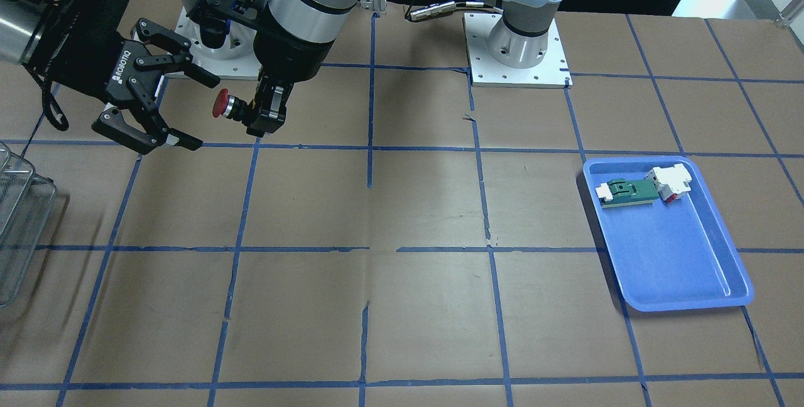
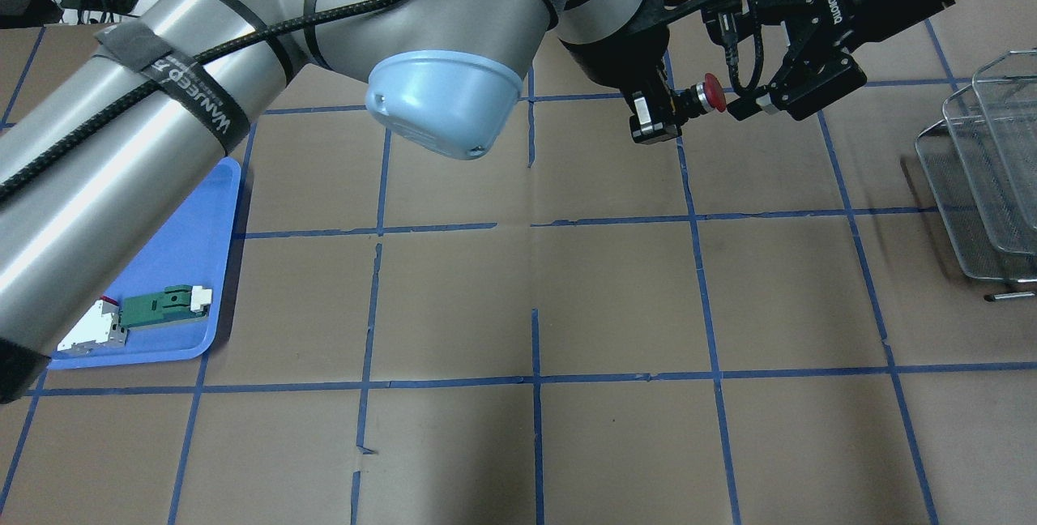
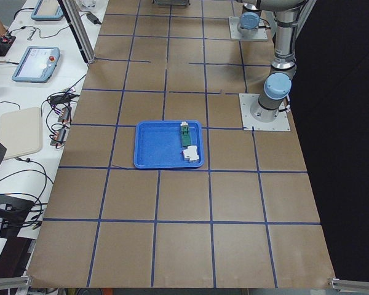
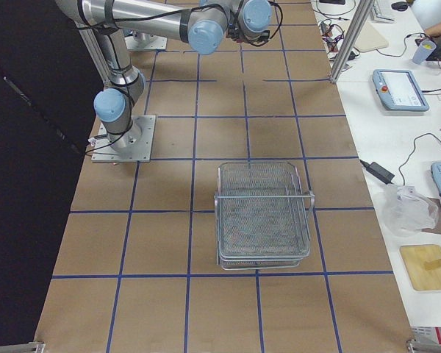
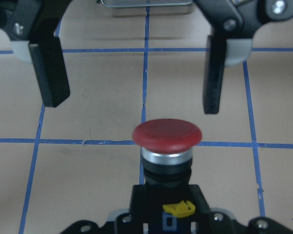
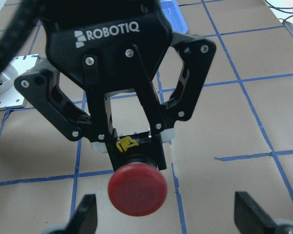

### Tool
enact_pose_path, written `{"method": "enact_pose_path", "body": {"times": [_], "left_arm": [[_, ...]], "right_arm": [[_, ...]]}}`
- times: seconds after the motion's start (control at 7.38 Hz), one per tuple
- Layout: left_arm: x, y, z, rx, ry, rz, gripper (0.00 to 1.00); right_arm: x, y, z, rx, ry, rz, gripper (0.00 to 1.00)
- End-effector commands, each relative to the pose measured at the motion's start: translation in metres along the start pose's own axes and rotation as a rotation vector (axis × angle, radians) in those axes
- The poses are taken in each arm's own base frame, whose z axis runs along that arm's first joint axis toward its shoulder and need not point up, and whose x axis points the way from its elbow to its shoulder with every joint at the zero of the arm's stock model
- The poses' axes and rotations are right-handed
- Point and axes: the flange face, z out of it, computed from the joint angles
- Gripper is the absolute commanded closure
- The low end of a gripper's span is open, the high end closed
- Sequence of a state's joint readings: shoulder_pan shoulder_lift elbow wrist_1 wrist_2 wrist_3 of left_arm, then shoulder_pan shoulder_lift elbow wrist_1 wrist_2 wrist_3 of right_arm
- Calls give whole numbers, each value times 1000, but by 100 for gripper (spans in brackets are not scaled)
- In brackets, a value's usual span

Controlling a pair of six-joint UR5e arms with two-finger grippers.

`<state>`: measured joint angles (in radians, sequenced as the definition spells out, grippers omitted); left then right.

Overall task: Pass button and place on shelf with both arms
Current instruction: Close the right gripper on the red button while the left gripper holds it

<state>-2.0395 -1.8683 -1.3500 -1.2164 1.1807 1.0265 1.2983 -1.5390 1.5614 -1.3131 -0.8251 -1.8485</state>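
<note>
My left gripper (image 1: 254, 115) is shut on the black-grey body of the button (image 1: 221, 105) and holds it level above the table, red cap pointing at my right gripper (image 1: 202, 112). The right gripper is open. Its fingertips (image 5: 51, 90) stand either side of the cap (image 5: 167, 134), at its mouth, without touching it. The overhead view shows the button (image 2: 713, 93) between the left gripper (image 2: 668, 113) and the right gripper (image 2: 753, 87). In the right wrist view the cap (image 6: 136, 191) faces the camera. The wire-mesh shelf (image 2: 984, 172) stands at the table's right end.
A blue tray (image 1: 678, 256) on the robot's left side holds a flat green-and-white part (image 1: 628, 192) and a white-and-red block (image 1: 671, 181). The shelf (image 4: 264, 217) also shows in the exterior right view. Two arm base plates (image 1: 518, 49) sit at the robot's edge.
</note>
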Motion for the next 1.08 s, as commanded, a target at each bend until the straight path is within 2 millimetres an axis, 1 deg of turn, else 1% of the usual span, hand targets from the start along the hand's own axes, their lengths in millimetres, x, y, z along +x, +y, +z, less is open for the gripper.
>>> {"method": "enact_pose_path", "body": {"times": [0.0,0.27,0.68,0.95], "left_arm": [[3,-3,-7,11,-4,4,100],[7,-5,-14,17,-12,7,100],[9,-6,-17,19,-16,7,100],[9,-6,-17,19,-16,4,100]], "right_arm": [[-25,-11,-5,1,2,4,0],[-28,-15,-7,-5,10,-5,0],[-30,-10,0,11,-2,8,0],[-32,-13,0,26,2,5,1]]}}
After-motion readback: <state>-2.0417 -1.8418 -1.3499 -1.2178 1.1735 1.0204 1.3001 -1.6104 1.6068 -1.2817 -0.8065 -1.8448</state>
